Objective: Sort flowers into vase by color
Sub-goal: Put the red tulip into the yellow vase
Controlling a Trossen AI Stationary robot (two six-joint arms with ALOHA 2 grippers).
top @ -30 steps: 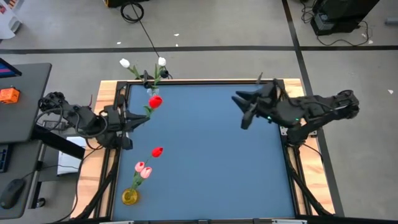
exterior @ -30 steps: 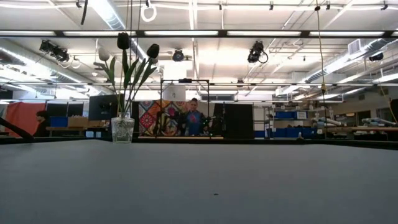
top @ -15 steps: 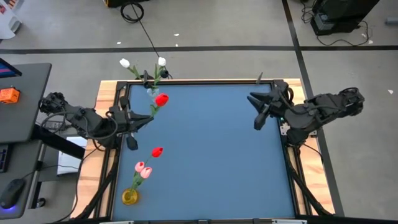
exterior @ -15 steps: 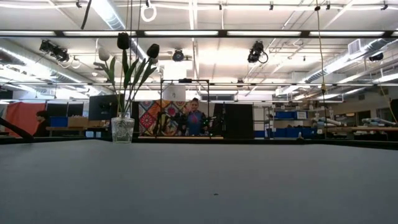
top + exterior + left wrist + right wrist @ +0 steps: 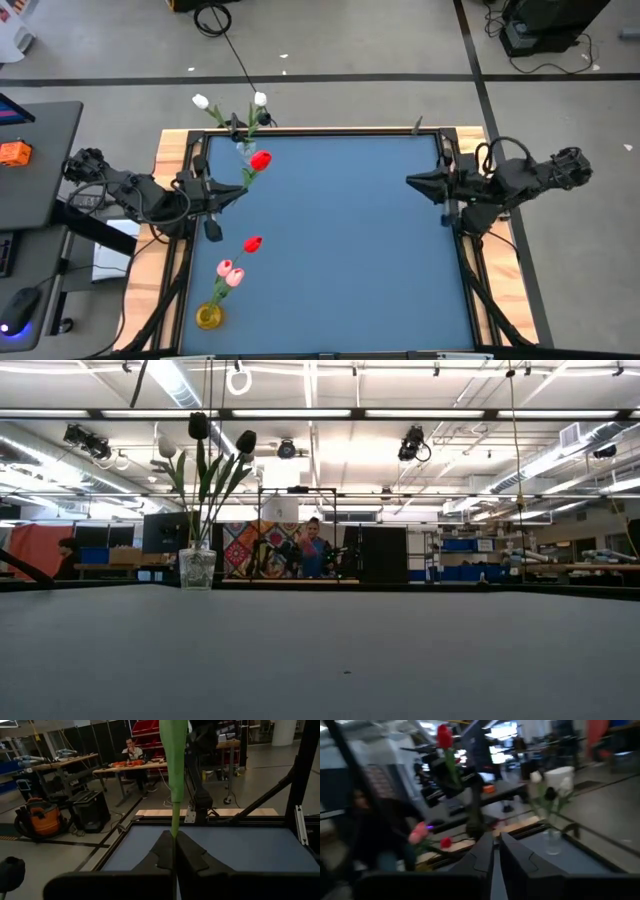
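Note:
My left gripper (image 5: 222, 193) is by the table's left edge, shut on a red tulip whose head (image 5: 260, 159) stands over the table; the right wrist view shows that head (image 5: 444, 736) high up. A clear glass vase (image 5: 243, 137) at the far left corner holds white tulips (image 5: 200, 101) and dark-headed ones (image 5: 198, 425). A yellow vase (image 5: 208, 316) at the near left holds pink tulips (image 5: 230, 272) and a red tulip (image 5: 252, 243). My right gripper (image 5: 412, 181) is shut and holds nothing, near the table's right edge. My left gripper pinches the red tulip's green stem (image 5: 174, 826) near its lower end, between the two fingertips (image 5: 165, 845). The fingers come level from the table's left side. The tulip is lifted clear and slants up from the fingers toward the table's far right, head uppermost.
The blue table top (image 5: 340, 240) is framed by a black rail and wooden edge (image 5: 170, 140). A desk with a keyboard and mouse stands left of the table (image 5: 30, 200). People sit in the room behind (image 5: 313, 550).
My right arm has drawn back from over the table toward its right edge and has turned, so its gripper now points toward the table's left. My left gripper has kept hold of the red tulip; the tulip's head has shifted slightly toward the far right.

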